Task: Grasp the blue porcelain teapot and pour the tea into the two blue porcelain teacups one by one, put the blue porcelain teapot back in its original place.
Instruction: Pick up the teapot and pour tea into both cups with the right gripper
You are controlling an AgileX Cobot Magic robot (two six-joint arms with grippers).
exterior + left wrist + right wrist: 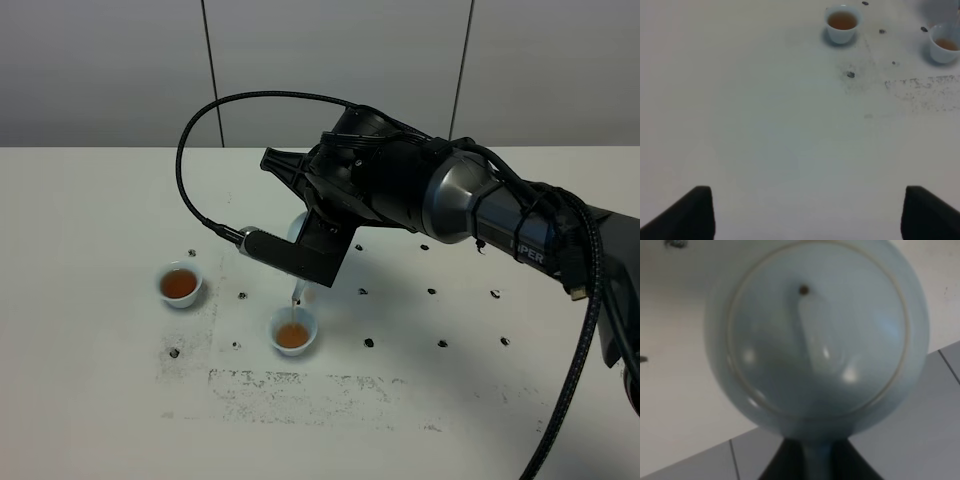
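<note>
Pale-blue teapot (pixel 815 335), clamped in the right pincer (pixel 816 460), hides behind the black arm (pixel 470 200) above one teacup (pixel 294 331); left pincer (pixel 807 210) wide.

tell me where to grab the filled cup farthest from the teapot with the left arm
Probably the outer wall just under the flared rim of that teacup, with the left gripper coming straight down and straddling it. It has no handle, stands upright and holds tea, so a level pinch on opposite sides looks safest against spilling.
</note>
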